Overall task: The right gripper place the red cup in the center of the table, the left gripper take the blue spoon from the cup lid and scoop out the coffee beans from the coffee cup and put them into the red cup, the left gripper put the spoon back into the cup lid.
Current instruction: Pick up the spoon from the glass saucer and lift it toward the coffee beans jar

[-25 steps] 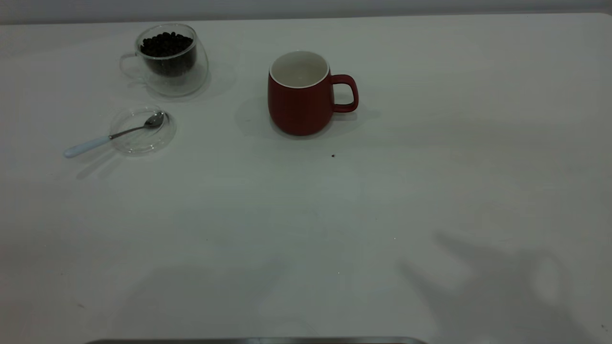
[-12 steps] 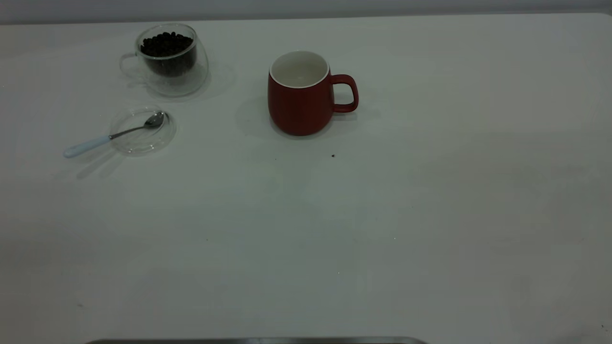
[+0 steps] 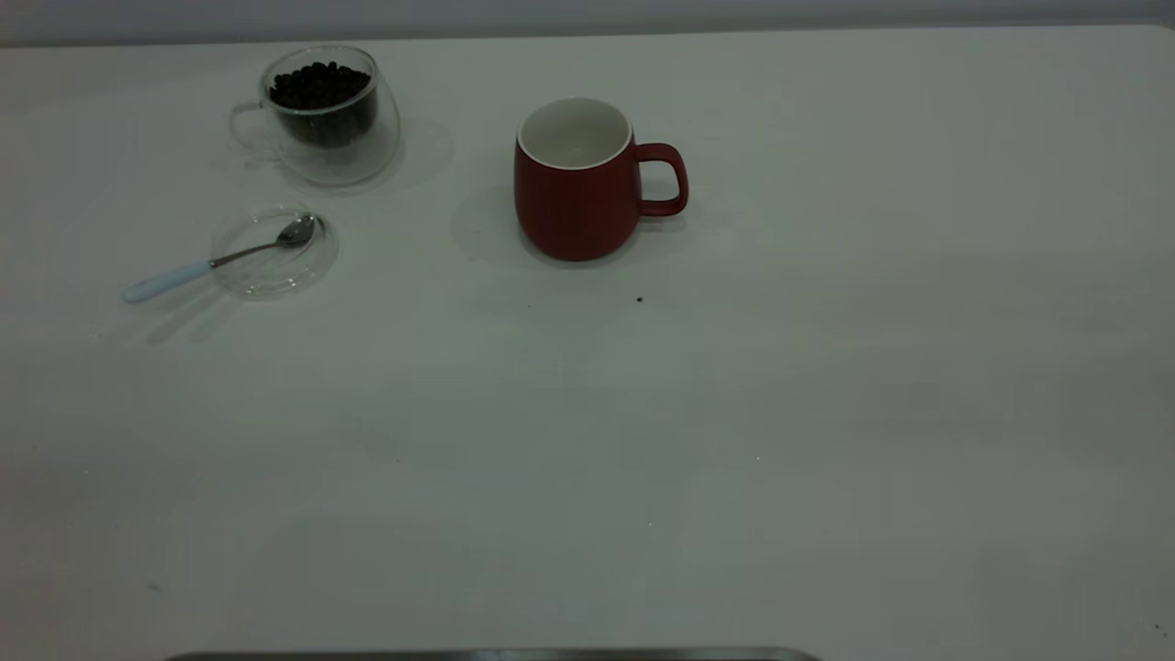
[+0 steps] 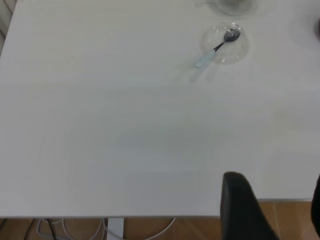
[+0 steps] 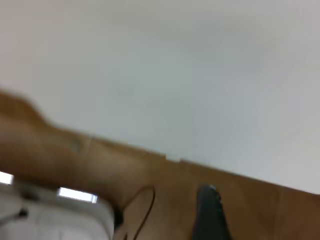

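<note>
We see the red cup [image 3: 576, 180] upright mid-table [image 3: 734, 413], handle toward the right. The coffee cup [image 3: 323, 114] of coffee beans [image 3: 318, 84] stands near the far left edge; just before it, the blue spoon [image 3: 216, 260] rests in the cup lid [image 3: 273, 250]. Wide bare surface lies nearer. Our left hand [image 4: 272, 210] hangs past the near edge, fingers apart; the right hand is open too.
</note>
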